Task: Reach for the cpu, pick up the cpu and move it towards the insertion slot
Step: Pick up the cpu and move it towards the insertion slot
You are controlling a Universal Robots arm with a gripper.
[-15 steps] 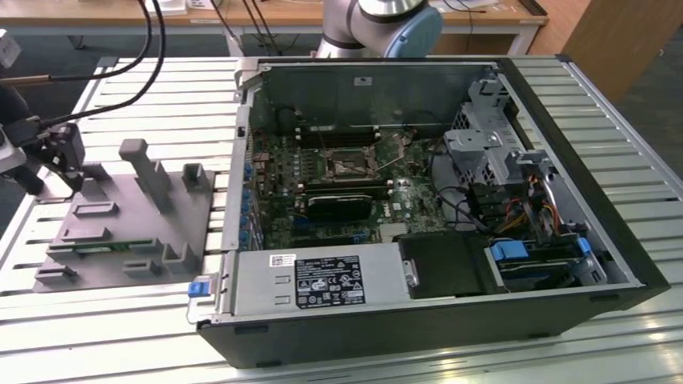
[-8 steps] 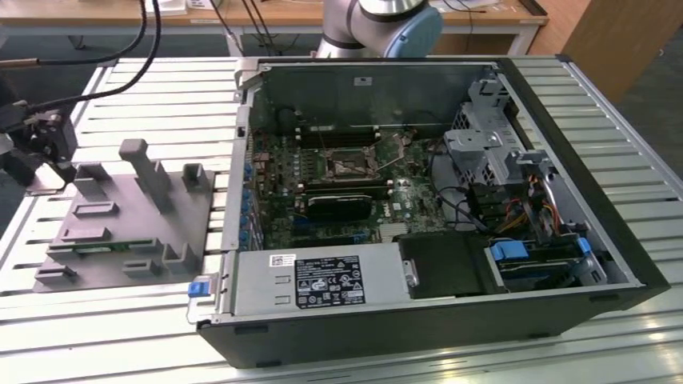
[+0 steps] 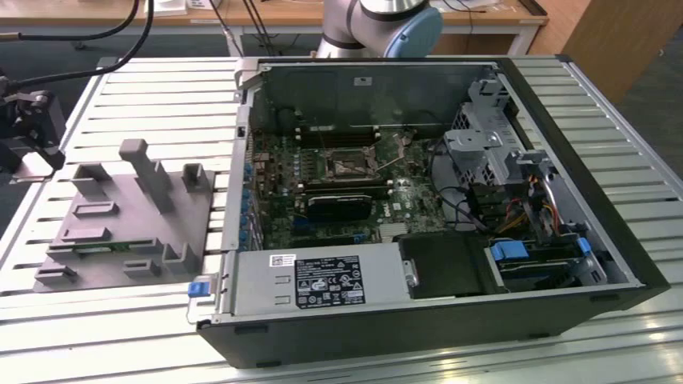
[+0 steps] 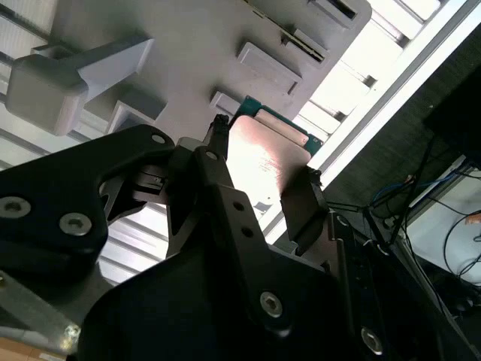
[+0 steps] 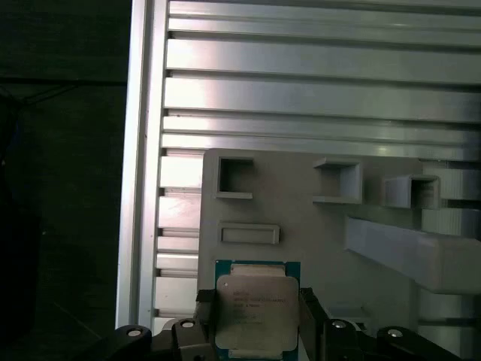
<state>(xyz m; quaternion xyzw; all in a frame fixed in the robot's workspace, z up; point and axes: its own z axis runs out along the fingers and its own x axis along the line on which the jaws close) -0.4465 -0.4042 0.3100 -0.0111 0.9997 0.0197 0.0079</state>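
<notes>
End effector (image 4: 263, 154) clamped on two opposite edges of the cpu (image 5: 255, 304), which hangs between the fingers (image 4: 301, 199) above the grey holder tray (image 3: 117, 216) on the slatted bench (image 3: 160, 88). Reach and grasp appear complete, and the chip seems lifted. The carry remains: the insertion slot (image 3: 347, 166) lies well apart, inside the open computer case (image 3: 597, 200). The case's side wall (image 3: 237, 184) stands between tray and slot, and a long black card (image 3: 339, 204) sits just beside the slot.
</notes>
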